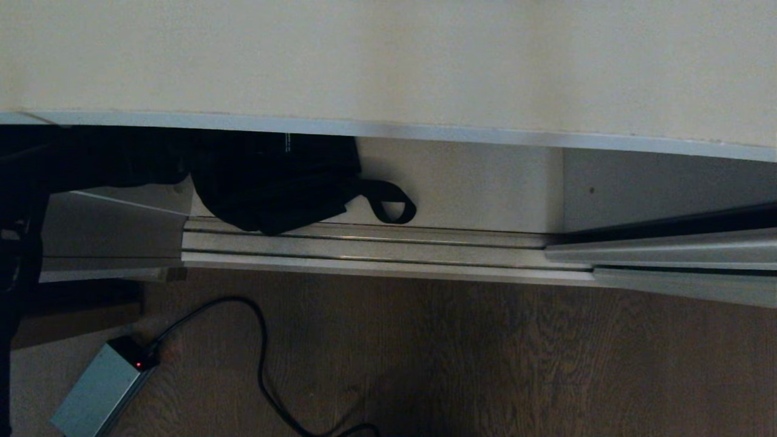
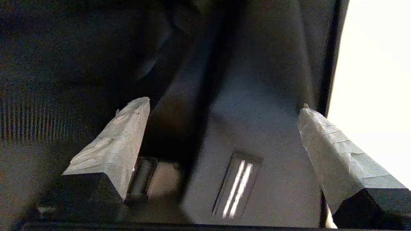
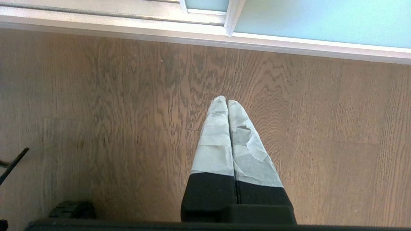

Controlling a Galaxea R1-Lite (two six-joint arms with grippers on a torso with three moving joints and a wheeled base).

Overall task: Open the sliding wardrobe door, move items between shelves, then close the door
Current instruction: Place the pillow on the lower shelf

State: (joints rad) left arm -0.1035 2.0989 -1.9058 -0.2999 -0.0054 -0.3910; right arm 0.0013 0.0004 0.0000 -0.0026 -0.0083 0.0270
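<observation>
Left wrist view: the left gripper (image 2: 224,128), spread wide and empty, faces a black bag (image 2: 250,112).

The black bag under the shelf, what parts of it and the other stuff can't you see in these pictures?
- Head view: the black bag's top is hidden by the white shelf above it.
- Head view: whatever dark shape lies at the far left is too shadowed to name.
- Left wrist view: the open left gripper faces dark fabric, too close to tell which part.
- Right wrist view: the sliding door is cut off by the frame's edge; the shut right gripper hangs over floor.
</observation>
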